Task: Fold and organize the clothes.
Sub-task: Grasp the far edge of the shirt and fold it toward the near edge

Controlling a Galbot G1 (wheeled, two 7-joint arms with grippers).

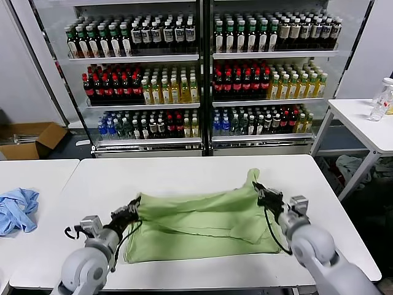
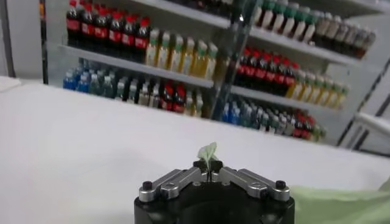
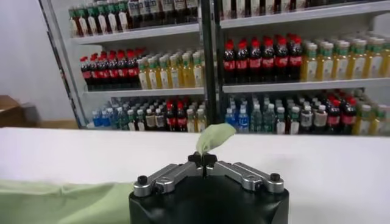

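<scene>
The light green shirt point(image 1: 202, 224) lies partly folded across the middle of the white table point(image 1: 184, 172), one corner poking up at its far right. My left gripper point(image 1: 131, 212) is shut on the shirt's left edge; a green tuft point(image 2: 208, 152) sticks out between its closed fingers. At the shirt's upper right corner, my right gripper point(image 1: 263, 192) is shut too, pinching a flap of green cloth point(image 3: 214, 137). Both grippers hold the fabric well above the tabletop. The collar, buttons and chest print are hidden in the folds.
A light blue garment point(image 1: 15, 209) lies on the neighbouring table at the left. Behind the table stand glass-fronted coolers point(image 1: 202, 74) full of bottles. A cardboard box point(image 1: 27, 138) sits on the floor at the left, and another white table point(image 1: 362, 123) with bottles is at the far right.
</scene>
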